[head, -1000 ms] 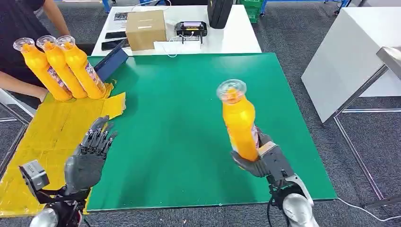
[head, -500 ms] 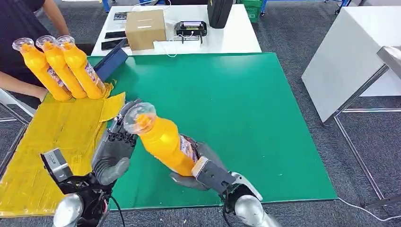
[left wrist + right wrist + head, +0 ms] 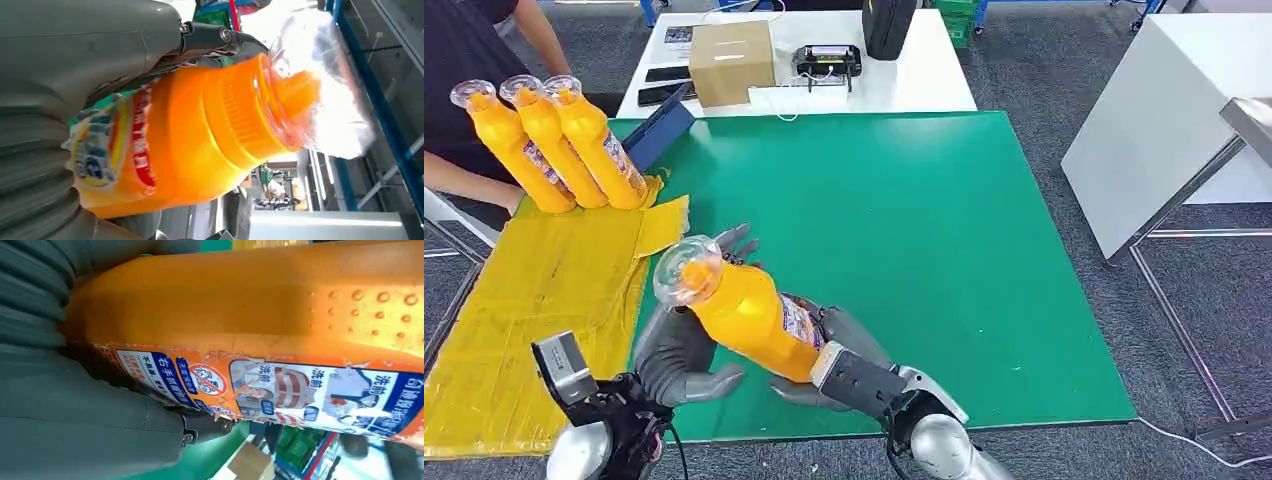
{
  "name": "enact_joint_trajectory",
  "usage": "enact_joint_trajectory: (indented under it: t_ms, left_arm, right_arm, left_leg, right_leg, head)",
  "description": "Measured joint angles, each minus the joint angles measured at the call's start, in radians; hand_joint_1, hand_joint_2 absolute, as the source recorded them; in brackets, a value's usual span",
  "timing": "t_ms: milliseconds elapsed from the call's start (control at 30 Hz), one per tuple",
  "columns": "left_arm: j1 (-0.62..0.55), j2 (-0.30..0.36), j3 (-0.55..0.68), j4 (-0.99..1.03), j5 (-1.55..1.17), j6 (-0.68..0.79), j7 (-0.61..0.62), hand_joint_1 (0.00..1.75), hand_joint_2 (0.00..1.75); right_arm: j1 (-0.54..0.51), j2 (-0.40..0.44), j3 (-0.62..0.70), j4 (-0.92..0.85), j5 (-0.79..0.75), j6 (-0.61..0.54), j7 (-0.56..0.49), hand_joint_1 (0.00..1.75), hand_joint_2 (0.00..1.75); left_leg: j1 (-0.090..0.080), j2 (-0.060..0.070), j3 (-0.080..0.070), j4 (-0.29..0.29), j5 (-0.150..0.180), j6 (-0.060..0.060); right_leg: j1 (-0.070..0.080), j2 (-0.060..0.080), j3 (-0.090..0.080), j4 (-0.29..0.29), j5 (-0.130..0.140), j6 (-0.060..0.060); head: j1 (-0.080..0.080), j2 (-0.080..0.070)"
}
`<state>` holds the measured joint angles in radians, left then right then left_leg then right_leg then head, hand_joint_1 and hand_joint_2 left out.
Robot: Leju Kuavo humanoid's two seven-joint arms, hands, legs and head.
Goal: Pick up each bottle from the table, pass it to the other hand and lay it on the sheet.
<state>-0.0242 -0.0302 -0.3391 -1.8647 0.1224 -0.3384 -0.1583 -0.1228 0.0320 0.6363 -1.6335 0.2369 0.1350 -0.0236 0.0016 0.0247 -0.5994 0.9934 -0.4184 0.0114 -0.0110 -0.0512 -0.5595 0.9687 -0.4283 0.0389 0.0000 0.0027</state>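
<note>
The green table (image 3: 904, 200) is lying under both hands, with the yellow sheet (image 3: 534, 290) just outward of the left hand. The orange bottle (image 3: 749, 320) is tilting across between the hands, looking full, stiff and slick. The right hand (image 3: 824, 365) is gripping its labelled lower body, while the left hand (image 3: 686, 345) is cupping the upper body, fingers spread rather than closed; it would best be taking hold below the clear cap (image 3: 686, 270).
</note>
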Motion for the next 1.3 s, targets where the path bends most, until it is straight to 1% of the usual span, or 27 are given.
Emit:
enact_joint_trajectory:
  t_ms: [500,633,667,700,967,1267,1300]
  left_arm:
    - [-0.002,0.023,-0.01,0.011,0.023,-0.04,0.001,0.0,1.75]
    - [-0.006,0.032,-0.01,0.021,0.024,-0.052,0.007,0.0,1.75]
    - [-0.007,0.033,-0.01,0.025,0.024,-0.053,0.008,0.7,1.75]
    - [-0.008,0.035,-0.01,0.029,0.024,-0.056,0.008,1.75,1.75]
    - [-0.016,0.047,-0.009,0.039,0.009,-0.063,-0.011,1.75,1.75]
    - [-0.015,0.048,-0.009,0.039,0.009,-0.061,-0.021,1.75,1.75]
    - [-0.015,0.048,-0.009,0.039,0.009,-0.061,-0.022,1.75,1.75]
  right_arm:
    - [-0.02,0.0,0.039,-0.018,0.032,0.015,0.002,1.75,1.75]
    - [-0.034,-0.003,0.058,-0.019,0.043,0.04,0.011,1.75,1.75]
    - [-0.037,-0.004,0.066,-0.019,0.045,0.047,0.011,1.75,1.75]
    - [-0.041,-0.005,0.076,-0.019,0.046,0.053,0.011,1.75,1.75]
    - [-0.061,-0.016,0.112,-0.017,0.051,0.06,0.01,1.75,1.75]
    - [-0.063,-0.024,0.117,-0.011,0.051,0.062,0.01,1.73,1.75]
    - [-0.063,-0.024,0.118,-0.01,0.051,0.062,0.01,0.0,1.75]
  left_leg:
    - [0.0,0.0,0.0,0.0,0.0,0.0]
    - [0.0,0.0,0.0,0.0,0.0,0.0]
    - [0.0,0.0,0.0,0.0,0.0,0.0]
    - [0.0,0.0,0.0,0.0,0.0,0.0]
    - [0.0,0.0,0.0,0.0,0.0,0.0]
    - [0.0,0.0,0.0,0.0,0.0,0.0]
    - [0.0,0.0,0.0,0.0,0.0,0.0]
  right_leg:
    - [0.0,0.0,0.0,0.0,0.0,0.0]
    - [0.0,0.0,0.0,0.0,0.0,0.0]
    - [0.0,0.0,0.0,0.0,0.0,0.0]
    - [0.0,0.0,0.0,0.0,0.0,0.0]
    - [0.0,0.0,0.0,0.0,0.0,0.0]
    - [0.0,0.0,0.0,0.0,0.0,0.0]
    - [0.0,0.0,0.0,0.0,0.0,0.0]
  head:
    - [0.0,0.0]
    - [0.0,0.0]
    - [0.0,0.0]
    - [0.0,0.0]
    - [0.0,0.0]
    - [0.0,0.0]
    - [0.0,0.0]
